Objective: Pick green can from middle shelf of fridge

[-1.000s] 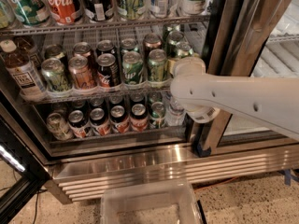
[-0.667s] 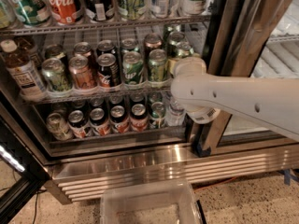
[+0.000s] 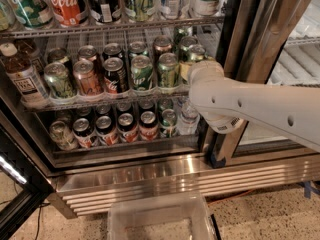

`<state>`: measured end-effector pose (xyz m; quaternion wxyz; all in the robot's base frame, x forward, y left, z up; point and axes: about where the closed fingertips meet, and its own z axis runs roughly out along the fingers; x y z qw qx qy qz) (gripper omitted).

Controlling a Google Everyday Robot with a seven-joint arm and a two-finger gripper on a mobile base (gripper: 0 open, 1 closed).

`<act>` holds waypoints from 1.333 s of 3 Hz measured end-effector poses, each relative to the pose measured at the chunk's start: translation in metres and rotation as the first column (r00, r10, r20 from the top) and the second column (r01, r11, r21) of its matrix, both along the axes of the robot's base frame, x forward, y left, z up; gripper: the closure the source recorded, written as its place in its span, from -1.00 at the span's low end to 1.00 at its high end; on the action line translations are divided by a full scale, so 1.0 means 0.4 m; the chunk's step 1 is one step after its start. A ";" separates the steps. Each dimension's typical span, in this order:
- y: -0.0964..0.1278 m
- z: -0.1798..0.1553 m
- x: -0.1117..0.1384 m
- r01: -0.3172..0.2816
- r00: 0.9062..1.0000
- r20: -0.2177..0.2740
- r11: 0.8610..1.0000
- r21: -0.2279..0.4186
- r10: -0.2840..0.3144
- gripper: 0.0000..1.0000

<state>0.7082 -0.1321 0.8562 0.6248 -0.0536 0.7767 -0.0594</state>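
The fridge (image 3: 150, 176) stands open in the camera view. Its middle shelf (image 3: 100, 101) holds two rows of cans. A dark green can (image 3: 168, 70) stands in the front row, right of the brighter green "UP" can (image 3: 141, 72). More green cans (image 3: 194, 54) stand at the right end, partly hidden. My gripper (image 3: 201, 70) is at the tip of the white arm (image 3: 260, 106), which reaches in from the right. It is at the shelf's right end, just right of the dark green can and in front of the end cans.
Cans fill the top rack. A tea bottle (image 3: 22, 79) stands at the middle shelf's left. Red, black and green cans (image 3: 127, 126) fill the bottom rack. The steel door post (image 3: 252, 34) is close behind the arm. A clear bin (image 3: 160, 219) sits below.
The arm's tip has barely shifted at the shelf's right end. The cans have not moved.
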 end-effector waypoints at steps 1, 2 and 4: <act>0.001 0.004 -0.006 -0.014 1.000 0.000 1.000 0.002 0.014 1.00; 0.001 0.010 -0.010 -0.028 1.000 0.000 1.000 0.003 0.028 1.00; 0.004 0.027 -0.022 -0.056 0.998 0.005 0.998 0.005 0.056 1.00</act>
